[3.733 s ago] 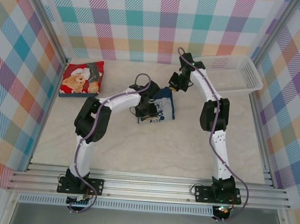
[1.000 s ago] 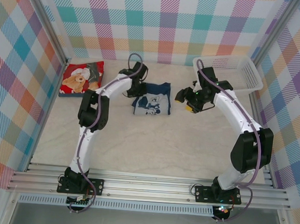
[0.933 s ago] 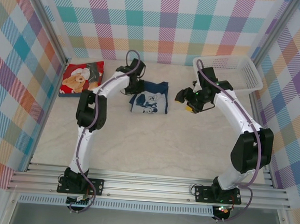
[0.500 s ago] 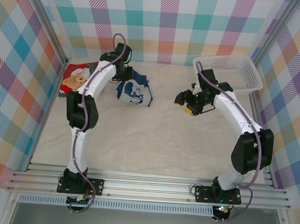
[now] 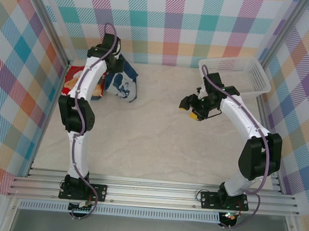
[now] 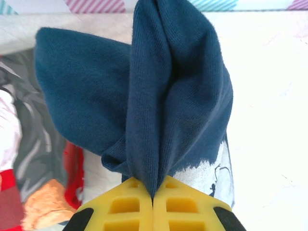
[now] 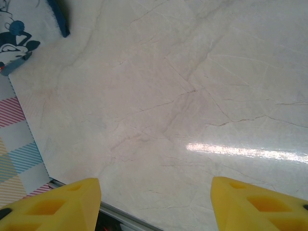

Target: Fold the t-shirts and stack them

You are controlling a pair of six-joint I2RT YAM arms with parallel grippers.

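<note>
At far left, left claw [image 6: 153, 193] clamps navy shirt [image 6: 175, 96].

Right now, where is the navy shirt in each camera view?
Top: the navy shirt hangs at the far left, from the left claw.
Left wrist: in the centre, bunched and rising out of the shut claw.
Right wrist: in the top-left corner, cut off by the picture's edge.
Shared landmark: the white mouse print.
</note>
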